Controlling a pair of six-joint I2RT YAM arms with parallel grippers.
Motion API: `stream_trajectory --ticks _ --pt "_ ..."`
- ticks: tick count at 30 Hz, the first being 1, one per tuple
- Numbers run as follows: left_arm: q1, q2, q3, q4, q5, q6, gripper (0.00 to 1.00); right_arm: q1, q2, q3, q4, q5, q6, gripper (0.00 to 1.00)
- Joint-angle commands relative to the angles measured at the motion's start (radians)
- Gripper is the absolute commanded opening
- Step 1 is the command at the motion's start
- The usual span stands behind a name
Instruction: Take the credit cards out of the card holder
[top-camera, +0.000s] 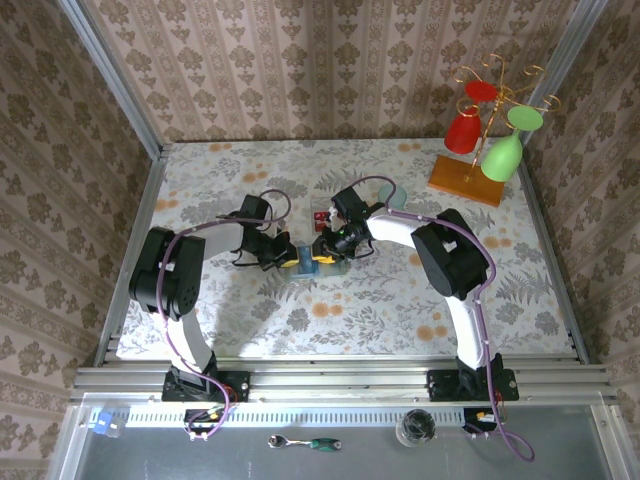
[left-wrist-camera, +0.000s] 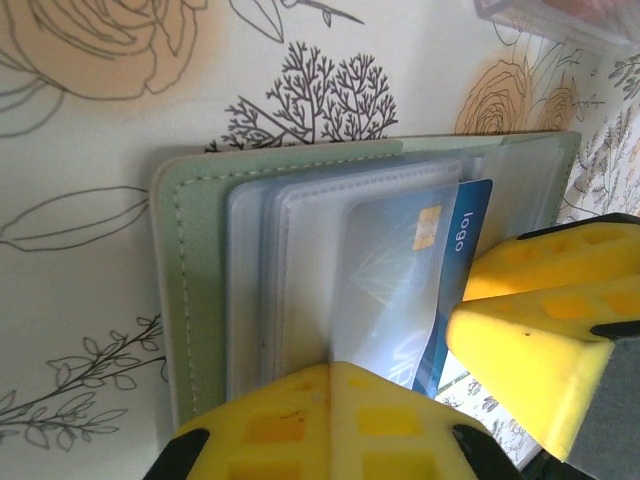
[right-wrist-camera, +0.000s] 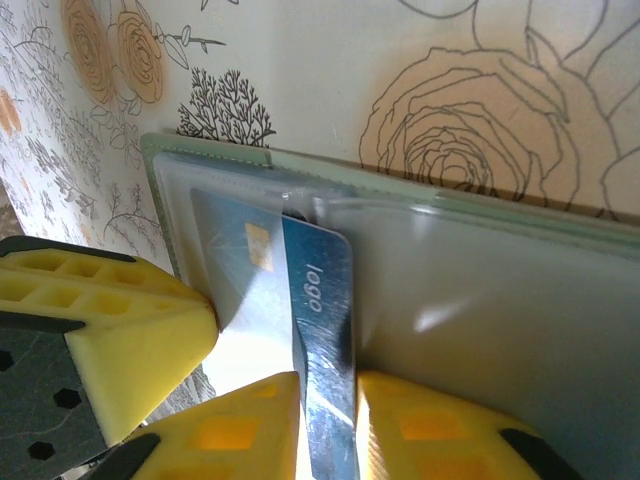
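Grey-green card holder (left-wrist-camera: 190, 290) lies open on the floral tablecloth (left-wrist-camera: 80, 130), mid-table. Left gripper (left-wrist-camera: 333, 385) has jaws together at the holder's near edge. Right gripper (right-wrist-camera: 325, 395) is closing on the blue credit card (right-wrist-camera: 320, 300), which sits half out of its clear sleeve. Clear box (top-camera: 322, 214) just behind. Overhead view adds a wine-glass rack (top-camera: 465, 182) in the far right corner.

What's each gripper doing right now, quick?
Left gripper: closed, pinching the flat grey-green soft card holder.
Right gripper: closing on the thin blue plastic credit card.

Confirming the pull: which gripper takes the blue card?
The right gripper: the blue card is between its closing jaws, while the left gripper pins the card holder.
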Motion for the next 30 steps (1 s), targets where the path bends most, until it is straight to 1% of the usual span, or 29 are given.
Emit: stream_trajectory --ticks 1,7,13,19,23,30 --pt "0.007 0.012 -0.021 -0.019 -0.016 0.019 0.04 0.002 -0.023 -0.014 0.039 -0.042 0.023 0.16" --pt "0.007 0.01 -0.023 -0.02 -0.018 0.021 0.04 0.002 -0.036 -0.019 0.023 -0.014 0.018 0.1" --pt "0.009 0.009 -0.022 -0.021 -0.018 0.022 0.04 -0.008 -0.072 -0.042 -0.023 0.039 -0.014 0.1" --pt "0.011 0.01 -0.014 -0.027 -0.017 0.027 0.04 -0.028 -0.122 -0.082 -0.042 0.06 -0.033 0.09" --pt "0.013 0.003 -0.009 -0.016 -0.013 0.017 0.04 -0.042 -0.159 -0.102 -0.063 0.077 -0.051 0.07" --pt "0.013 -0.018 0.0 0.014 0.005 -0.009 0.05 -0.06 -0.196 -0.079 -0.11 0.051 -0.119 0.01"
